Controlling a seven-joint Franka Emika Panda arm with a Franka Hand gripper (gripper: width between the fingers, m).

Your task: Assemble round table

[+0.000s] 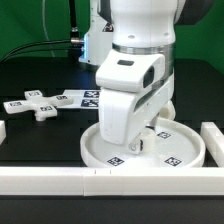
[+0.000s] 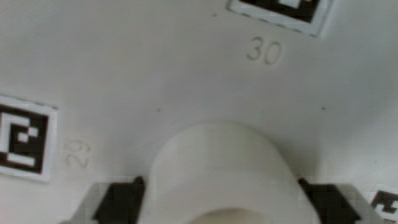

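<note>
The large rimmed disc (image 1: 186,146) lies at the front of the table, tags on its face. My gripper (image 1: 141,141) reaches down over its middle, and the hand partly hides the hub. In the wrist view the short thick cylinder (image 2: 222,165) stands between my two dark fingers (image 2: 125,200), which press on its sides above the disc face (image 2: 160,80). The gripper (image 2: 228,202) is shut on the cylinder. The small cross-shaped piece (image 1: 38,105) lies flat on the black table at the exterior view's left, apart from the disc.
The marker board (image 1: 84,97) lies behind the disc, next to the cross piece. A long white bar (image 1: 60,178) runs along the front edge, and another (image 1: 213,140) stands at the exterior view's right. A green backdrop is behind.
</note>
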